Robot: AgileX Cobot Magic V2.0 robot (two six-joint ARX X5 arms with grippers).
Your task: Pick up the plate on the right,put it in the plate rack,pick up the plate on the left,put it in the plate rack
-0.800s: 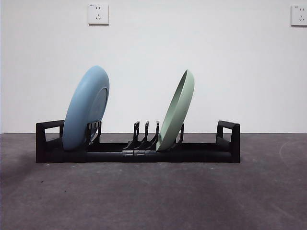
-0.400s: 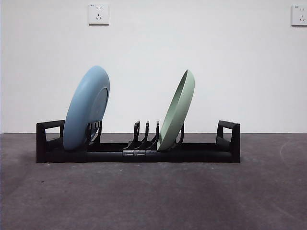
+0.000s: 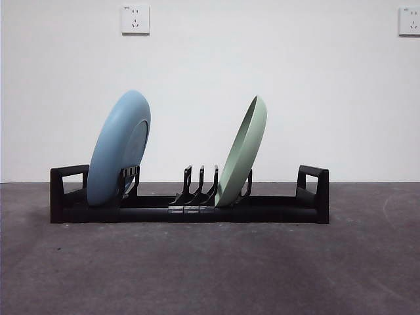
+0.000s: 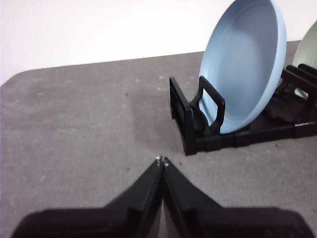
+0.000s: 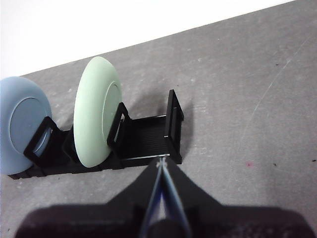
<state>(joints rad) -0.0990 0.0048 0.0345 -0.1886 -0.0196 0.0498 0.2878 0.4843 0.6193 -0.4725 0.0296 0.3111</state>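
Both plates (image 3: 118, 149) upright in rack (image 3: 189, 207)

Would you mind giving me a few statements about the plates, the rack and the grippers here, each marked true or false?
1. The blue plate stands in the plate rack. True.
2. The green plate lies flat on the table. False: it stands on edge in the rack, leaning.
3. The left gripper holds the blue plate. False: it is shut on nothing, apart from the rack.
4. The right gripper is shut and empty. True.
5. The two plates touch each other. False: several bare prongs separate them.
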